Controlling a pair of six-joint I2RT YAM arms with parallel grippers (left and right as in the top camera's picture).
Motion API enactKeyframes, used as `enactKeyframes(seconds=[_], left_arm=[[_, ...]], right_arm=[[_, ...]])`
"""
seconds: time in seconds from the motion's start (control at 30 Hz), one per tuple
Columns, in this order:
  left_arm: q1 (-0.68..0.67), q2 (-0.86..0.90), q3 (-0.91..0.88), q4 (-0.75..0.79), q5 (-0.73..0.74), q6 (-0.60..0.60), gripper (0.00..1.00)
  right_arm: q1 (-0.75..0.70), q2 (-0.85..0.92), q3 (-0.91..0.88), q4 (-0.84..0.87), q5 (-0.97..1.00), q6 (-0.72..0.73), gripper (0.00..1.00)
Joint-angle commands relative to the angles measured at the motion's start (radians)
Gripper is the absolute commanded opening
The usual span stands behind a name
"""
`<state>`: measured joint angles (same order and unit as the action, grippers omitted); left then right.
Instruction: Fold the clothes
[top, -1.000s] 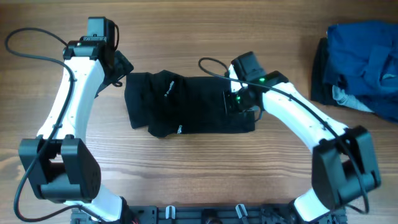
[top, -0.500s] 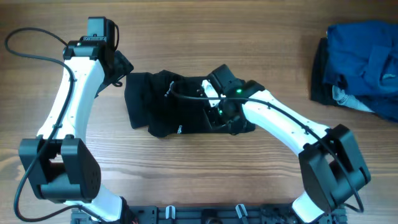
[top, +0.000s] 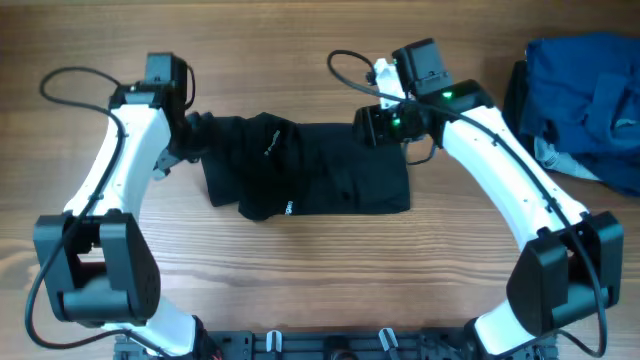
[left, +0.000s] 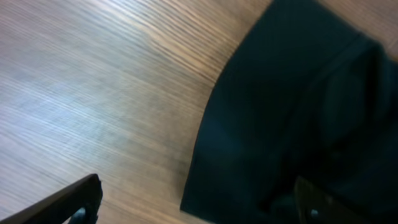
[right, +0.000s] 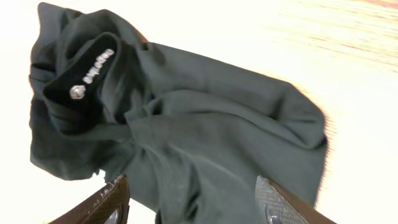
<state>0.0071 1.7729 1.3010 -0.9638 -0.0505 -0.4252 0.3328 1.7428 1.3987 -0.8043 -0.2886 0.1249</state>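
A black garment (top: 310, 180) lies folded into a rough rectangle in the middle of the wooden table. It also shows in the left wrist view (left: 298, 112) and in the right wrist view (right: 186, 137). My left gripper (top: 190, 135) is open at the garment's upper left corner, its fingers straddling the cloth's edge (left: 199, 205). My right gripper (top: 375, 125) is open and empty, raised above the garment's upper right edge (right: 193, 205).
A pile of blue clothes (top: 585, 105) sits at the far right edge of the table. Bare wood surrounds the black garment on all sides.
My right gripper has drawn back from the garment's middle up to its upper right edge. My left gripper has moved slightly down to the garment's left corner.
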Motion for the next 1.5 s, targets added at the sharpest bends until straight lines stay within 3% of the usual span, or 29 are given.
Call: enactKeyframes(seconds=[0.0,0.13,0.23,0.4,0.57,0.7,0.73,0.77,1.03,1.2,1.47], left_arm=[[0.027,-0.005,-0.113,0.079,0.143,0.165,0.96],[0.042,-0.005,-0.214,0.258,0.257,0.266,0.92],[0.042,-0.003,-0.258,0.386,0.286,0.265,0.92],[0.042,0.035,-0.269,0.445,0.29,0.265,0.86],[0.041,0.076,-0.27,0.43,0.288,0.264,0.59],[0.048,0.076,-0.27,0.43,0.262,0.261,0.24],[0.053,0.076,-0.27,0.43,0.249,0.261,0.1],[0.06,0.076,-0.27,0.43,0.238,0.261,0.04],[0.143,0.06,-0.269,0.418,0.273,0.257,0.04],[0.143,-0.072,-0.264,0.396,0.333,0.257,0.04],[-0.008,-0.362,-0.262,0.388,0.346,0.252,0.04]], right_arm=[[-0.017,-0.015,0.015,-0.015,0.005,-0.048,0.66],[-0.017,-0.015,0.015,-0.015,0.012,-0.048,0.67],[-0.018,-0.015,0.015,-0.015,0.012,-0.047,0.67],[-0.018,-0.015,0.015,-0.016,0.013,-0.047,0.67],[-0.018,-0.015,0.015,-0.016,0.032,-0.047,0.7],[-0.018,-0.015,0.015,-0.016,0.031,-0.047,0.71],[-0.018,-0.015,0.015,-0.016,0.031,-0.046,0.71],[-0.018,-0.015,0.015,-0.016,0.031,-0.047,0.71],[-0.018,-0.015,0.015,-0.016,0.031,-0.043,0.71],[-0.018,-0.015,0.015,-0.019,0.031,-0.035,0.71],[-0.018,-0.008,0.014,-0.031,0.031,-0.004,0.71]])
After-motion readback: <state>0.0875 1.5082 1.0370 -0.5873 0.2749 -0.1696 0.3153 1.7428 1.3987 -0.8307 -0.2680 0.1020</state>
